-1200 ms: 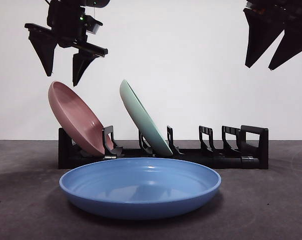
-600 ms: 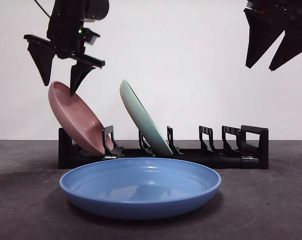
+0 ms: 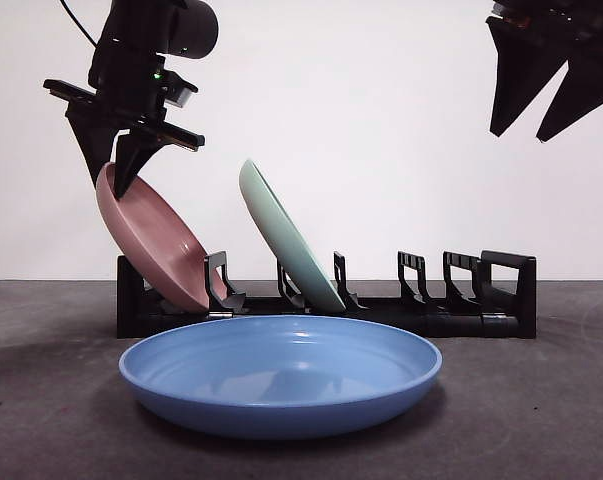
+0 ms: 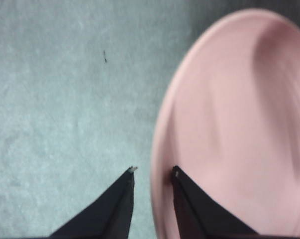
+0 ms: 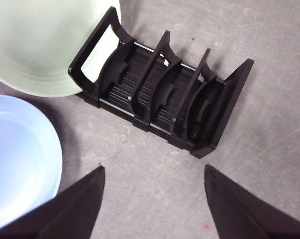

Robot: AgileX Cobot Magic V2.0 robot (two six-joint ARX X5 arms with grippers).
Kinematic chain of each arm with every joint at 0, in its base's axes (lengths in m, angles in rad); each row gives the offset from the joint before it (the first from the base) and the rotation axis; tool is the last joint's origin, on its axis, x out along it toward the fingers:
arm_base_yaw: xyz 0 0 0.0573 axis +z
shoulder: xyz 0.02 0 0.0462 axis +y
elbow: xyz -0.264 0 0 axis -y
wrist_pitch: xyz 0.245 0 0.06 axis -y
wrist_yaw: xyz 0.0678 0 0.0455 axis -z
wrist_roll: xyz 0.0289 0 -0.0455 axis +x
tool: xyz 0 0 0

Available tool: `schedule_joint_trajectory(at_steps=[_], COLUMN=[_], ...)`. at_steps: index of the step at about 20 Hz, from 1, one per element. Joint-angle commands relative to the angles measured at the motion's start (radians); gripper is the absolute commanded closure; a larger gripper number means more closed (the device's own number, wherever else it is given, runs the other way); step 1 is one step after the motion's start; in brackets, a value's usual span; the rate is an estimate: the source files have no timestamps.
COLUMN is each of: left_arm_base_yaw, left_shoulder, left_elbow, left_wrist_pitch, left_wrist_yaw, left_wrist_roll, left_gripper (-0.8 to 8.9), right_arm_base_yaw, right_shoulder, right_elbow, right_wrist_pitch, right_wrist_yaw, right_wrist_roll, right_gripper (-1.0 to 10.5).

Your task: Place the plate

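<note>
A pink plate (image 3: pixel 156 240) leans in the first slot at the end of the black rack (image 3: pixel 461 300). My left gripper (image 3: pixel 114 190) is down at its top rim. In the left wrist view the gripper (image 4: pixel 153 170) straddles the rim of the pink plate (image 4: pixel 229 129), one jaw on each side, with a narrow gap still showing. A green plate (image 3: pixel 286 240) leans in the second slot. A blue plate (image 3: pixel 281 375) lies flat on the table in front of the rack. My right gripper (image 3: pixel 519 135) hangs open and empty, high above the rack's other end.
In the right wrist view, the rack's (image 5: pixel 159 94) free slots lie below my right gripper (image 5: pixel 153 168), with the green plate (image 5: pixel 40 45) and the blue plate (image 5: pixel 15 159) beside them. The table is dark grey, with a white wall behind.
My left gripper has come down from above the pink plate to its top rim, and its jaws have drawn closer together. The plates and the right arm have not moved.
</note>
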Motion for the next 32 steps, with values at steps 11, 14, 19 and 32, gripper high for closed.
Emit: schedule_joint_trajectory(at_steps=[11, 14, 19, 32], left_arm_base_yaw=[-0.03, -0.032, -0.032, -0.016], left_shoulder=[0.024, 0.024, 0.024, -0.216], left_elbow=[0.109, 0.17, 0.28, 0.325], left_wrist_pitch=[-0.01, -0.037, -0.124, -0.139], left_wrist_yaw=[-0.021, -0.05, -0.166, -0.066], left_wrist_roll=[0.003, 0.004, 0.03, 0.021], left_gripper=[7.96, 7.96, 7.97, 7.98], right_arm_base_yaw=[0.005, 0.005, 0.005, 0.005], right_shoulder=[0.005, 0.005, 0.005, 0.005], right_elbow=[0.017, 0.017, 0.017, 0.017], right_wrist_pitch=[0.003, 0.003, 0.004, 0.003], right_wrist_yaw=[-0.003, -0.003, -0.003, -0.003], right_wrist_roll=[0.022, 0.026, 0.026, 0.029], right_gripper=[6.4, 6.4, 6.4, 6.4])
